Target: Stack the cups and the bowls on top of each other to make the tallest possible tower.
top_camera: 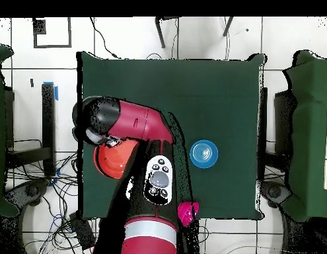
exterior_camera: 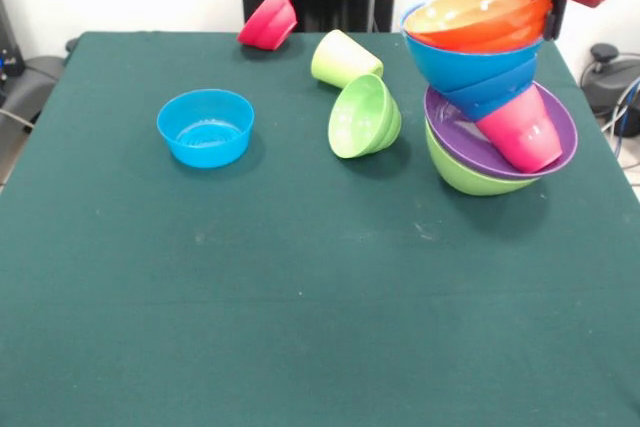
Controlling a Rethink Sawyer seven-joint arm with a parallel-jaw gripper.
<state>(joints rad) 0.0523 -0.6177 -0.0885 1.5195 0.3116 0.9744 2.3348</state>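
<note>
Pincer grips the orange bowl's rim atop the leaning tower. Below it sit blue bowls, a tilted cup and a purple bowl. Light, glossy plastic probably slips; hold rims.

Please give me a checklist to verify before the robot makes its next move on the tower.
1. Tower base flat on table: the large lime-green bowl looks seated, ok.
2. Pink cup upright: not ok, it lies tilted in the purple bowl.
3. Upper bowls level: not ok, the orange bowl leans.
4. Gripper state: closed on the orange bowl's rim.
5. Loose pieces clear of tower: ok, the small light blue bowl and small lime-green bowl lie apart.
</note>
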